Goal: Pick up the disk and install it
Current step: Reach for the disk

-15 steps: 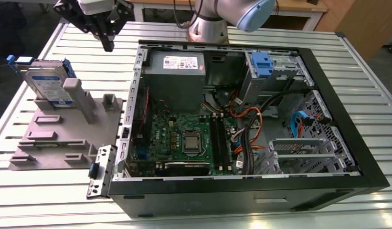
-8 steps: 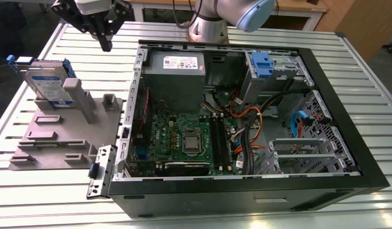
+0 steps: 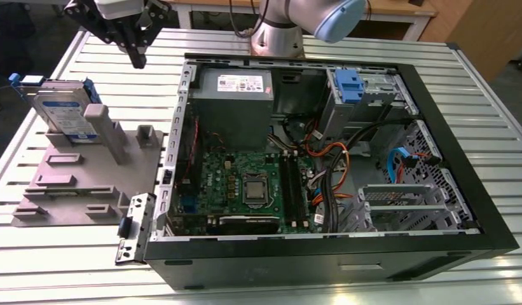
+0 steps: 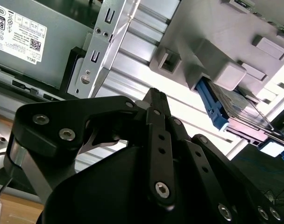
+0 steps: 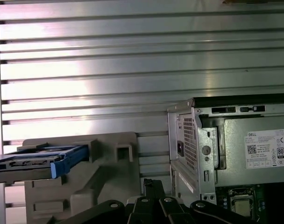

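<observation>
Ribbed aluminium slats make up the table (image 3: 473, 76), a bright, grooved surface. On it lies an open black computer case (image 3: 329, 264), a broad rectangular steel shell with perforated grey inner walls. Inside it sit a green motherboard (image 3: 243, 178) and a smooth grey power supply box (image 3: 235, 95) with a white sticker. A blue plastic clip (image 3: 350, 86) sits on a metal cage in the corner beyond.

At the exterior view's left of the case lies a matt grey moulded fixture (image 3: 82, 178), blocky, with square posts and slots. The disk (image 3: 64, 111) stands on edge in this fixture, leaning against a post. It is a flat silver rectangle with a white-and-blue label and blue plastic side rails. It also shows in both wrist views (image 5: 34, 163) (image 4: 240, 107).

The black metal gripper (image 3: 139, 60) hangs above the table between fixture and case, well apart from the disk. Its slim bolted fingers (image 4: 156, 100) are pressed together and hold nothing.
</observation>
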Tool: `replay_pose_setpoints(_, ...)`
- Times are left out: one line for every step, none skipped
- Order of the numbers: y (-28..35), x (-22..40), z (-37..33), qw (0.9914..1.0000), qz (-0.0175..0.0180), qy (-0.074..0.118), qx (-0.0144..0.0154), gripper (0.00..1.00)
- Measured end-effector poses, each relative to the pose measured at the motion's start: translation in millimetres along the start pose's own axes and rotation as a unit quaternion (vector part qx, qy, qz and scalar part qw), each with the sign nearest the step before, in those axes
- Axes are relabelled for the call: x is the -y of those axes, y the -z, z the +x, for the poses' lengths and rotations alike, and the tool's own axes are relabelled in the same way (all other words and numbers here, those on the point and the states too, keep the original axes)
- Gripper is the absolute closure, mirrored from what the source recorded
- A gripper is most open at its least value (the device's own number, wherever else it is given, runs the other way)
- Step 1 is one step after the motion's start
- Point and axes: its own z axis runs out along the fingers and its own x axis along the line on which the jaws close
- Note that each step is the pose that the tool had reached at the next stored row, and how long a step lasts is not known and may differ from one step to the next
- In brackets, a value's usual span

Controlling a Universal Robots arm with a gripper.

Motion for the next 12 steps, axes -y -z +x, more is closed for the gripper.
replay_pose_setpoints(0.0,0.0,0.7,1.0,0.0,0.0,0.0,0.89)
replay_pose_setpoints(0.0,0.0,1.4,1.0,0.0,0.0,0.0,0.89)
replay_pose_setpoints(0.1,0.1,2.0,1.0,0.0,0.0,0.0,0.89)
replay_pose_setpoints(0.1,0.1,2.6,1.0,0.0,0.0,0.0,0.89)
replay_pose_setpoints(0.1,0.1,3.3,1.0,0.0,0.0,0.0,0.89)
replay_pose_setpoints(0.1,0.1,3.9,1.0,0.0,0.0,0.0,0.89)
replay_pose_setpoints(0.1,0.1,4.5,1.0,0.0,0.0,0.0,0.89)
replay_pose_setpoints(0.1,0.1,5.1,1.0,0.0,0.0,0.0,0.89)
replay_pose_setpoints(0.1,0.2,5.7,1.0,0.0,0.0,0.0,0.89)
replay_pose_setpoints(0.1,0.2,6.3,1.0,0.0,0.0,0.0,0.89)
replay_pose_setpoints(0.1,0.2,7.0,1.0,0.0,0.0,0.0,0.89)
replay_pose_setpoints(0.2,0.2,7.7,1.0,0.0,0.0,0.0,0.89)
